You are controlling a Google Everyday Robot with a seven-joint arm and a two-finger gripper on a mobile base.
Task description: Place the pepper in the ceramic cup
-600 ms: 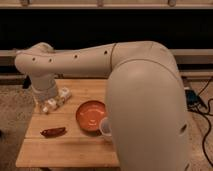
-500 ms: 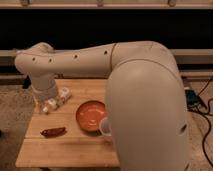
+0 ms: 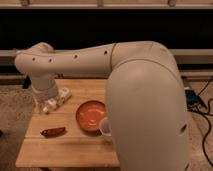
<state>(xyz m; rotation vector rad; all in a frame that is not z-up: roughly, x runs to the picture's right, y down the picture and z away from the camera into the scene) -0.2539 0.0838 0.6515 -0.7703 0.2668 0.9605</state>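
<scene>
The pepper [image 3: 53,132] is a small dark red-brown chili lying flat on the wooden table [image 3: 70,150], near its front left. The ceramic cup [image 3: 105,126] is a small white cup at the orange bowl's right front edge, partly hidden behind my big white arm. My gripper [image 3: 51,104] hangs at the table's left side, above and slightly behind the pepper, and apart from it.
A wide orange bowl [image 3: 91,115] sits in the middle of the table, between the pepper and the cup. My arm [image 3: 145,105] covers the table's right side. Black cables [image 3: 202,107] lie on the floor at the right.
</scene>
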